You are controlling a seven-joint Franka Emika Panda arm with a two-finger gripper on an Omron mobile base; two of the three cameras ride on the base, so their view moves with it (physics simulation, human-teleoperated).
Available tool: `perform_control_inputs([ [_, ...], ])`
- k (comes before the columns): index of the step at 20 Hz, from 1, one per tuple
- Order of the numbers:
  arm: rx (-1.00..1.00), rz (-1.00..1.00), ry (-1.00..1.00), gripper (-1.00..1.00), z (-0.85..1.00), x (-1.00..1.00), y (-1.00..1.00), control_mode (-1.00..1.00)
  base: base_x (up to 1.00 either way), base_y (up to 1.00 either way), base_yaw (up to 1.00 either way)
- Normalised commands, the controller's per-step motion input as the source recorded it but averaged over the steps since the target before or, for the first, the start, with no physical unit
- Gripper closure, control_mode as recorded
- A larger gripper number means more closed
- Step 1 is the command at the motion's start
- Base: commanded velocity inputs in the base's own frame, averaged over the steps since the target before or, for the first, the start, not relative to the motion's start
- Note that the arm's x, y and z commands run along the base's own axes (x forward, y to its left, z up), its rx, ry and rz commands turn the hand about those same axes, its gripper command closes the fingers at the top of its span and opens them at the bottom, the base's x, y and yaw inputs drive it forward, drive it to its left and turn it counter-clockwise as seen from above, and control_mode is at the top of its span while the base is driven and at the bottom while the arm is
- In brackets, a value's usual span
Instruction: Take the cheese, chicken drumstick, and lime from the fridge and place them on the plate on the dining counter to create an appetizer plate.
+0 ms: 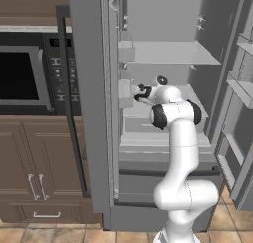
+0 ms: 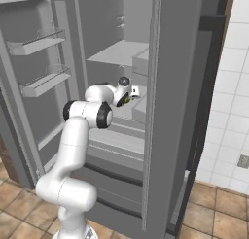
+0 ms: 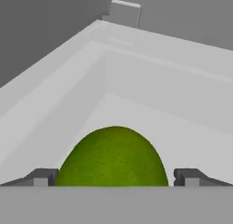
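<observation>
Hand view: lime [image 3: 113, 157] in pale fridge [image 1: 170, 54] tray, between wide-open claw [image 3: 114, 176] fingertips [image 3: 43, 176], ungripped.

The lime [image 3: 112, 157] is a round yellow-green ball at the bottom centre of the hand view, lying on a pale shelf floor inside the fridge [image 1: 170, 54]; the grey fridge stands open, its doors swung wide, filling both base views.

The fridge [image 1: 148, 49] is standing open, and its pale grey shelves [image 1: 173, 53] are showing inside. In the hand view a round green lime [image 3: 113, 157] is sitting on a pale shelf [image 3: 150, 123], near the corner where two low walls are meeting.
</observation>
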Motion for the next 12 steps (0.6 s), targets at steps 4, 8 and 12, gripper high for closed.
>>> perform_control_inputs([
  [4, -0.05, 0.00, -0.06, -1.00, -0.54, 0.00, 0.00, -1.00, 0.00, 0.00, 0.00],
  [8, -0.05, 0.00, -0.05, 1.00, -0.49, 0.00, 0.00, -1.00, 0.00, 0.00, 0.00],
  [12, -0.02, 0.00, -0.02, 1.00, -0.46, 0.00, 0.00, -1.00, 0.00, 0.00, 0.00],
])
